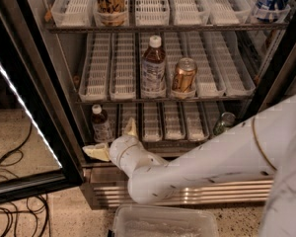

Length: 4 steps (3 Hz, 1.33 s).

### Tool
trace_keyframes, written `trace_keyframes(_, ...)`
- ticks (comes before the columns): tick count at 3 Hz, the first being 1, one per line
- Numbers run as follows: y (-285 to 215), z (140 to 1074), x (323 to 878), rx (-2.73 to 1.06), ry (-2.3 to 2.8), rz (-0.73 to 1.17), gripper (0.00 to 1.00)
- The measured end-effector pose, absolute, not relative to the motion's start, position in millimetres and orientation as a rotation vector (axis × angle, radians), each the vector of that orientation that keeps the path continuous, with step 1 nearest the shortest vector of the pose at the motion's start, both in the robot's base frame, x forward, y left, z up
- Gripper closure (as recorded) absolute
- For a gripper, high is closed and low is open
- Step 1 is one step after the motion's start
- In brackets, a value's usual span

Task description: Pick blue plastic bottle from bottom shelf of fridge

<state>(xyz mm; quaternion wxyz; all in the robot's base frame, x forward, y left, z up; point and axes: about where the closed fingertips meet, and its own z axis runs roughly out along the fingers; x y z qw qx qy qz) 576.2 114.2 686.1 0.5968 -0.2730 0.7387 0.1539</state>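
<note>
The blue plastic bottle (pixel 101 123), small with a white cap, dark contents and a pale label, stands upright at the left end of the bottom shelf (pixel 172 125) of the fridge (pixel 64 78). My gripper (pixel 114 139) is just in front of the shelf's front edge, low and slightly right of the bottle. Its two pale fingers are spread wide, one (pixel 97 152) pointing left below the bottle, the other (pixel 131 128) pointing up beside it. Nothing is between them and they do not touch the bottle.
A taller white-capped brown bottle (pixel 153 67) and a gold can (pixel 183 76) stand on the middle shelf. A green can is at the bottom shelf's right. The open glass door with its light strip (pixel 24 107) is at left. A clear bin (pixel 163 222) sits on the floor; cables (pixel 10 167) lie left.
</note>
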Motion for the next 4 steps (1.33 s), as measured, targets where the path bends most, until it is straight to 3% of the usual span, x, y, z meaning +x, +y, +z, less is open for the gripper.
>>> trace_keyframes(1,146.3,677.8,578.1,-0.638,1.692,0.305,0.02)
trace_keyframes(2,146.8,667.2,589.2,-0.587,1.683,0.145,0.11)
trace_keyframes(4,124.6,664.0,613.5,-0.454,1.655,-0.074,0.14)
